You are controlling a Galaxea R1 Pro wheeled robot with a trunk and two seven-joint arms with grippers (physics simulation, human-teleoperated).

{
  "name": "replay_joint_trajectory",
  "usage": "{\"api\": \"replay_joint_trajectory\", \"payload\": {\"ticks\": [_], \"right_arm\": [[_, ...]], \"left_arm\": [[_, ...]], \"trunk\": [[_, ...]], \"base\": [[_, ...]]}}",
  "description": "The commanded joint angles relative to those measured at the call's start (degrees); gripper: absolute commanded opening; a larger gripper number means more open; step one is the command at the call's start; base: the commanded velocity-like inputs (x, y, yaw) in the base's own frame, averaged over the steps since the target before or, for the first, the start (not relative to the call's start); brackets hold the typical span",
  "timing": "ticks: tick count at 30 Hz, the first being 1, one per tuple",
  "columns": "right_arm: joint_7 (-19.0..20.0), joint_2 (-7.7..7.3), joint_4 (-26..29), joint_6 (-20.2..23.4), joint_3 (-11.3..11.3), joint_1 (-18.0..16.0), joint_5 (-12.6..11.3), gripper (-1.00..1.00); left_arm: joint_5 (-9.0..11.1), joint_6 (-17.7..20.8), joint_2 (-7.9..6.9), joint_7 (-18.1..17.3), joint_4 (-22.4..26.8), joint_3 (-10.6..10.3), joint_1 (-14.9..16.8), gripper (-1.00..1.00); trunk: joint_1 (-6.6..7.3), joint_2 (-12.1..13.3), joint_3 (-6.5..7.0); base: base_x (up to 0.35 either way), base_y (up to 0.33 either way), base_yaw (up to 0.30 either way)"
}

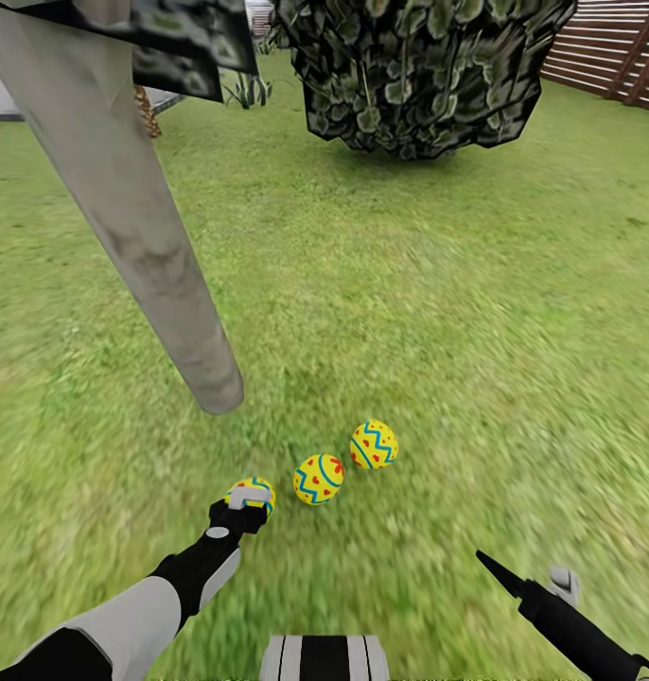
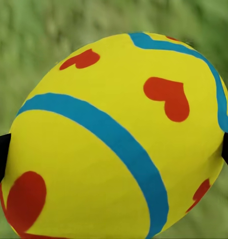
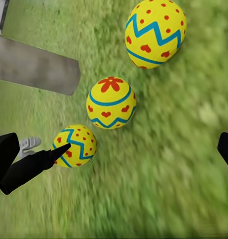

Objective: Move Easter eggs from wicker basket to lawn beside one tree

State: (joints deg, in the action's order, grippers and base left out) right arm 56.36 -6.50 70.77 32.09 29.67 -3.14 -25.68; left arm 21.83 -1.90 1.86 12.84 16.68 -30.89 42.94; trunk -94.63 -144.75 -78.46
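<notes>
Three yellow Easter eggs with blue zigzags and red hearts lie in a row on the lawn, close to the base of the tree's pale grey trunk. The far egg and the middle egg rest free on the grass. My left gripper is shut on the near egg, whose sides touch both black fingertips. From the right wrist I see all three, egg, egg and egg. My right gripper hangs open over bare grass. The wicker basket is out of view.
The tree's dark leaves hang at the upper left. A dense dark-leaved shrub stands farther back, a brown slatted fence runs at the far right, and a spiky plant grows behind. Open grass stretches to the right.
</notes>
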Motion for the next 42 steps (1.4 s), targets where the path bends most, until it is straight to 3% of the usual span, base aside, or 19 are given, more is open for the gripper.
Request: {"api": "replay_joint_trajectory", "payload": {"ticks": [1,6,37,42], "right_arm": [[0.1,0.00,0.0,0.4,0.0,0.0,-0.3,1.00],[0.1,0.00,0.0,0.4,0.0,0.0,-0.3,1.00],[0.2,-0.04,0.0,0.4,0.2,0.0,-0.3,1.00],[0.2,-0.02,0.0,0.4,0.3,0.0,-0.4,1.00]], "left_arm": [[0.5,-0.2,-0.02,0.3,0.0,-0.5,0.0,-1.00],[0.5,-0.2,-0.02,0.4,0.1,-0.5,0.0,-1.00],[0.5,-0.4,-0.10,1.0,1.0,-0.3,0.0,-1.00],[0.5,-0.4,-0.10,1.0,1.0,-0.3,0.0,-1.00]], "trunk": [[-0.01,0.0,-0.26],[-0.14,-0.1,-1.37],[-0.14,-0.1,-1.37],[-0.27,-0.2,-2.48]], "base": [[0.000,0.000,0.000],[0.000,0.000,0.000],[0.083,0.000,0.000],[0.000,0.000,0.000]]}}
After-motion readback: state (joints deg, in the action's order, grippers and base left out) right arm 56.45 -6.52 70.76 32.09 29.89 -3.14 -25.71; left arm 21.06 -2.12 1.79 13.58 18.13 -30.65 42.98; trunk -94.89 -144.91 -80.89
